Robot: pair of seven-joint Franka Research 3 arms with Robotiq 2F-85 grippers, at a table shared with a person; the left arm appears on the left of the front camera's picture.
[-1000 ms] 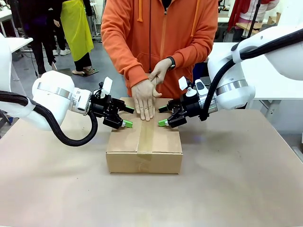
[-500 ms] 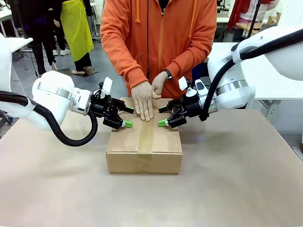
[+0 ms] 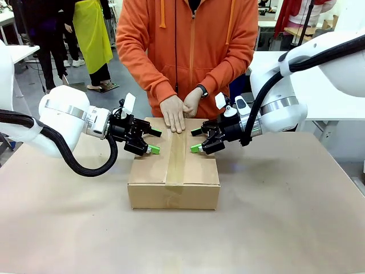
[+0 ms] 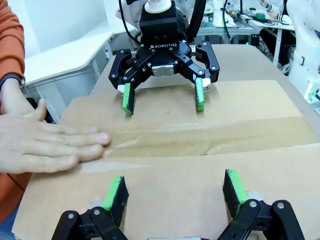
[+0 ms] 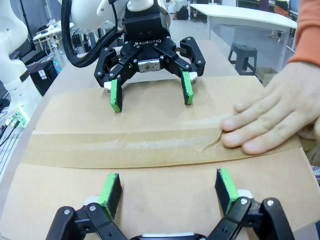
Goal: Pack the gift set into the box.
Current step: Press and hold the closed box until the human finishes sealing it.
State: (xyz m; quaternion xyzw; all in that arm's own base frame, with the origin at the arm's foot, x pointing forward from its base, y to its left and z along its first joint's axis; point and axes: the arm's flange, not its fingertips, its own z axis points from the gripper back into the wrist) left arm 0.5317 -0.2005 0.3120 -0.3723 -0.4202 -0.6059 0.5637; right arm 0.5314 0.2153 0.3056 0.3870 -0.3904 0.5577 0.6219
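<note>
Since the earlier frame the person's hand (image 3: pixel 173 112) has been drawn back along the tape strip (image 3: pixel 176 160) toward the far edge of the box (image 3: pixel 174 177), which sits closed on the table (image 3: pixel 285 217). The left claw (image 3: pixel 153 140) and right claw (image 3: pixel 195 140), both spread apart and empty, are held on the flaps at either side. Should either be lifted early, the seam could spring open beneath tape not fully pressed down.

Both white arms (image 3: pixel 63 117) had black cables and black grippers with green pads (image 4: pixel 128 98); the person (image 3: pixel 188 45) wore an orange hoodie and dark wristwatch (image 3: pixel 203 90).
</note>
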